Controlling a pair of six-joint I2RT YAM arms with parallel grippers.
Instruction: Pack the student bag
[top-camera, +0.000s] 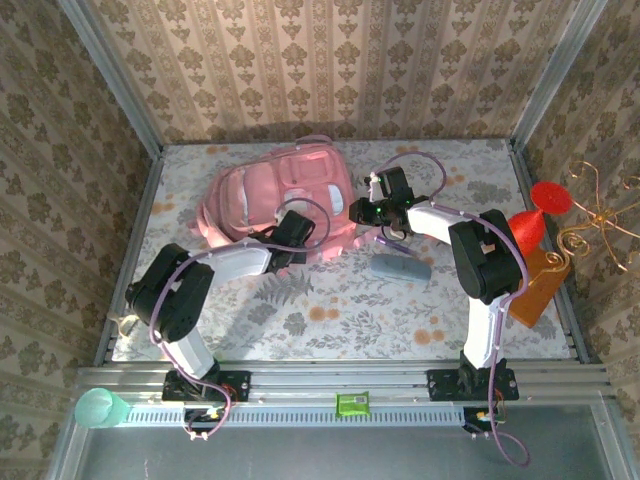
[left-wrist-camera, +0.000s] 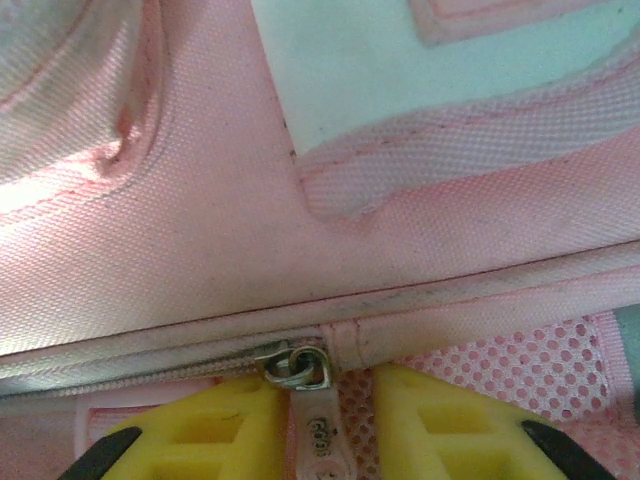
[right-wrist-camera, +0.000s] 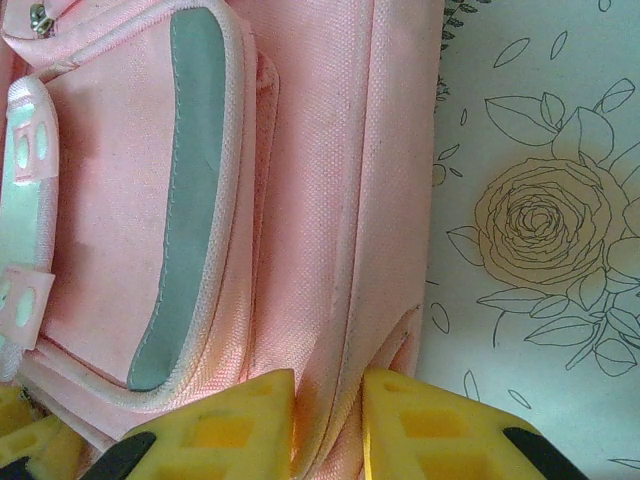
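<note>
The student bag (top-camera: 270, 190) lies far left on the desk (top-camera: 340, 300). My left claw (left-wrist-camera: 330, 400) stands slightly parted against its near edge, with the zipper pull (left-wrist-camera: 314, 430) ungripped between the fingers. My right claw (right-wrist-camera: 328, 400) pinches the fabric on the bag's right side.

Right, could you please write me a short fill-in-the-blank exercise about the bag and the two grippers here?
1. The student bag lying on the floral tablecloth is ____ in colour.
2. The left gripper has the bag's ____ pull between its fingers.
3. The grey pouch lies nearest the ____ arm.
4. The right gripper pinches the bag's side with fingers coloured ____.
Missing words: pink; zipper; right; yellow.
</note>
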